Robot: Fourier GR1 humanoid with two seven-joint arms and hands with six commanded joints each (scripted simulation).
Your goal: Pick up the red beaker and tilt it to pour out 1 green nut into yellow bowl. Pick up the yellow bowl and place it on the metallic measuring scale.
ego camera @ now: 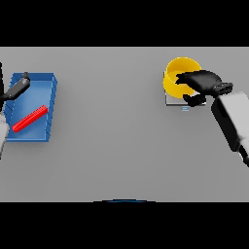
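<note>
The yellow bowl (179, 78) sits toward the far right part of the grey table (121, 146), resting on the metallic measuring scale (174, 100), whose pale edge shows beneath the bowl's near side. The right hand (200, 81) lies over the bowl's right rim, its dark fingers curled down across the rim and the thumb low at the near side, so it appears to be holding the bowl by its edge. Whether a green nut lies inside cannot be told.

Judging from this, the placing step is at its close: the bowl seems set on the scale, and the next move calls for loosening the fingers and lifting the hand straight away without dragging the bowl off.

Well apart, near the left edge, the red beaker (30, 118) lies on its side in a blue tray (48, 85). The left hand (18, 86) hangs over the tray's far left corner, fingers fairly straight, holding nothing.
</note>
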